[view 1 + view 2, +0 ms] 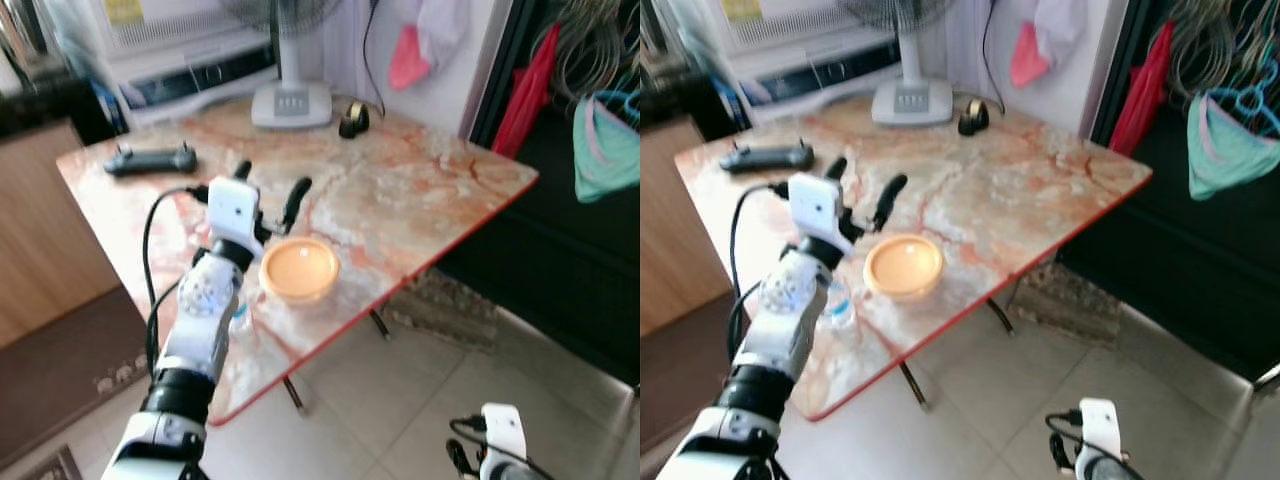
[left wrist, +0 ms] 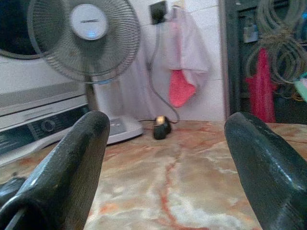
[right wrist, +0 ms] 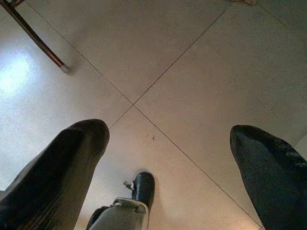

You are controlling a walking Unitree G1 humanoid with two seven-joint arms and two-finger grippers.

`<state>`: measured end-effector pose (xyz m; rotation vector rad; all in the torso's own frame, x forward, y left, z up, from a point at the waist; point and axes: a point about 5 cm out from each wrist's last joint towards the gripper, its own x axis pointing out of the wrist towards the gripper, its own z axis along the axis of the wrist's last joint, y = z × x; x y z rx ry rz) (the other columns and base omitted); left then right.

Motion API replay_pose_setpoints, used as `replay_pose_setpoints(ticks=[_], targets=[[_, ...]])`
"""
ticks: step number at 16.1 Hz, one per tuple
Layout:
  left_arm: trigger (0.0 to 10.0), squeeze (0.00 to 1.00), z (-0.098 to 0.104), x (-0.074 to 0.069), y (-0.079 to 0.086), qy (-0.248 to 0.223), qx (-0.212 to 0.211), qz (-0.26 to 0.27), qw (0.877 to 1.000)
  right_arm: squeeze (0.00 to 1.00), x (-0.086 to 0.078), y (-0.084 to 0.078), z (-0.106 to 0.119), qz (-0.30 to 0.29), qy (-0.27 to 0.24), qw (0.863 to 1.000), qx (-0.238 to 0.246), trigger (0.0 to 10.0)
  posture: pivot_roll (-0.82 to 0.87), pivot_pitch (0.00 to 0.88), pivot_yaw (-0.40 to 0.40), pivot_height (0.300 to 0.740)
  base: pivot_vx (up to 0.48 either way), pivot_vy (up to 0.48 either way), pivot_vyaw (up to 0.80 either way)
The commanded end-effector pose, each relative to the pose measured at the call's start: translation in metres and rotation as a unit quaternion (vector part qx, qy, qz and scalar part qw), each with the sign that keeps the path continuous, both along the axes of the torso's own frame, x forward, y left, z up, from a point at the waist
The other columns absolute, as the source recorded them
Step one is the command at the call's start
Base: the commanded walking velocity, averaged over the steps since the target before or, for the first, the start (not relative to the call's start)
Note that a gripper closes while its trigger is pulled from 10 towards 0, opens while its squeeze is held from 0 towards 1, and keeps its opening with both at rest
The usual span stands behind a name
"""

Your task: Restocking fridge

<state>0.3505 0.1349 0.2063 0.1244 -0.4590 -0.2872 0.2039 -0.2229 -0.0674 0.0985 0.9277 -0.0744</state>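
A round orange container (image 1: 299,269) sits on the marble table (image 1: 430,190) close to its front edge. A small clear bottle (image 1: 838,302) stands beside my left forearm, partly hidden by it. My left gripper (image 1: 268,185) is open just behind and left of the container, with nothing between its fingers. In the left wrist view its two black fingers (image 2: 72,163) frame bare tabletop. My right gripper (image 3: 168,132) hangs low at the right over the floor tiles, open and holding nothing.
A fan base (image 1: 291,103), a small black object (image 1: 352,120) and a black controller (image 1: 150,159) lie at the back of the table. A wooden cabinet (image 1: 40,230) stands on the left. Clothes hang (image 1: 600,140) on the right. Tiled floor (image 1: 430,380) lies in front.
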Motion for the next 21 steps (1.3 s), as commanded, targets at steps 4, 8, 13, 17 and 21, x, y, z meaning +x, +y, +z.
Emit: replay_pose_setpoints(ticks=[4,8,13,17,21], targets=[[10.0,0.00,0.025,0.001,0.015,-0.009,0.007,0.036,0.999,0.00,-0.009,0.010,-0.007,0.003,0.008,1.000,0.009,10.0,0.06,0.000,0.037,0.740,0.000,0.000,0.00],[10.0,0.00,0.062,-0.003,0.022,0.031,0.030,0.060,0.997,0.00,-0.035,0.010,-0.020,-0.016,0.049,0.999,0.004,10.0,0.11,0.000,0.008,0.740,0.000,0.000,0.00],[10.0,0.00,0.065,-0.027,0.034,0.190,0.029,0.067,0.979,0.00,-0.065,0.009,-0.031,0.000,0.086,0.996,-0.007,10.0,0.17,0.000,-0.035,0.740,0.000,0.000,0.00],[10.0,0.00,0.048,-0.045,0.030,0.298,0.049,0.048,0.952,0.00,-0.082,0.006,-0.036,-0.007,0.095,0.995,-0.011,10.0,0.19,0.000,-0.050,0.740,0.000,0.000,0.00],[10.0,0.00,0.041,-0.043,0.037,0.329,0.090,0.099,0.935,0.00,-0.092,0.004,-0.038,0.003,0.104,0.995,-0.013,10.0,0.20,0.000,-0.068,0.740,0.000,0.000,0.00]])
